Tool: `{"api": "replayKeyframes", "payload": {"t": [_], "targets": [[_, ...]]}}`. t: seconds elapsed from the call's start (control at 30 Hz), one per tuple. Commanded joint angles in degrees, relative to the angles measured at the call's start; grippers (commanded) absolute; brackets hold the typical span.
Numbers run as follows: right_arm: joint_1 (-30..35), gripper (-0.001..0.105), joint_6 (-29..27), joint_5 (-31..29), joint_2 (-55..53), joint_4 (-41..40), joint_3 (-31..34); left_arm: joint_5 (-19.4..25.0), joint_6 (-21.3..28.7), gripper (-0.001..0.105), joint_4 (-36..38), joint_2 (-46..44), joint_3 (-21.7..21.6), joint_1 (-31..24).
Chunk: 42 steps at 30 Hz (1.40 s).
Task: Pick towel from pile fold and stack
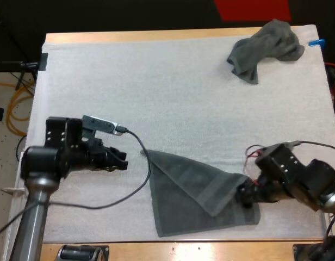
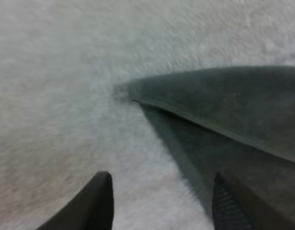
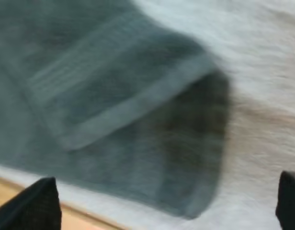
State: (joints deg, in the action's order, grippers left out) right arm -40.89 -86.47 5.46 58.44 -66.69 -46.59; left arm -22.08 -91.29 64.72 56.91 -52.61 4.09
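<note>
White mat covers nearly all of the wooden table. On its near part, between our two arms, lies the towel, spread mostly flat, with a flap on its right part doubled over toward the middle. A crumpled towel sits bunched at the far right corner of the mat, well apart from both arms.

Our left arm rises from the near left and bends at the wrist, so that the left gripper points across the mat at the towel's left corner, near it and not touching. From its wrist we see that corner just ahead of the left gripper, whose fingers stand apart with bare mat between them.

Our right arm reaches in low from the right, and the right gripper is at the towel's right edge, by the flap. From its wrist, the right gripper is spread wide and released over the flap, gripping nothing.
</note>
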Motion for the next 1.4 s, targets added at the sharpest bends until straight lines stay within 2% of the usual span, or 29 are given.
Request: {"api": "replayKeyframes", "payload": {"t": [0.0,0.13,0.2,0.33,0.43,0.5,0.6,0.73,0.87,1.37], "targets": [[-2.3,0.087,-1.2,1.7,-0.1,1.7,-0.2,1.2,0.3,0.046,0.5,-1.9,-0.5,0.2],[-8.3,0.087,-2.2,1.3,0.7,6.6,-0.2,2.0,0.0,0.046,0.6,-5.4,-0.5,0.2],[-11.6,0.087,-1.7,0.8,2.5,8.7,-0.2,3.8,-0.1,0.046,0.6,-6.9,-0.5,0.2],[-14.9,0.086,-0.2,0.8,6.7,8.9,-0.2,4.4,-0.1,0.046,1.1,-7.9,-0.5,0.2],[-16.0,0.071,-0.1,0.8,10.8,10.1,-0.2,4.4,-0.1,0.046,1.4,-7.9,-0.5,0.2],[-16.0,0.056,0.2,0.9,13.9,11.5,-0.2,4.4,-0.4,0.046,1.4,-7.9,-0.5,0.2],[-16.0,0.045,0.2,1.6,17.7,13.6,-0.2,3.8,-1.4,0.046,2.0,-7.9,-0.5,0.2],[-16.0,0.044,-0.2,3.8,21.0,14.2,-0.2,3.8,-1.4,0.046,3.2,-7.9,-0.5,0.2],[-16.2,0.045,-2.8,3.8,23.6,16.4,-0.2,3.8,-1.4,0.046,3.8,-7.9,-0.5,0.2],[-16.6,0.044,-5.0,3.8,32.2,18.2,-0.2,3.8,-1.4,0.046,4.4,-7.9,-0.5,0.2]]}}
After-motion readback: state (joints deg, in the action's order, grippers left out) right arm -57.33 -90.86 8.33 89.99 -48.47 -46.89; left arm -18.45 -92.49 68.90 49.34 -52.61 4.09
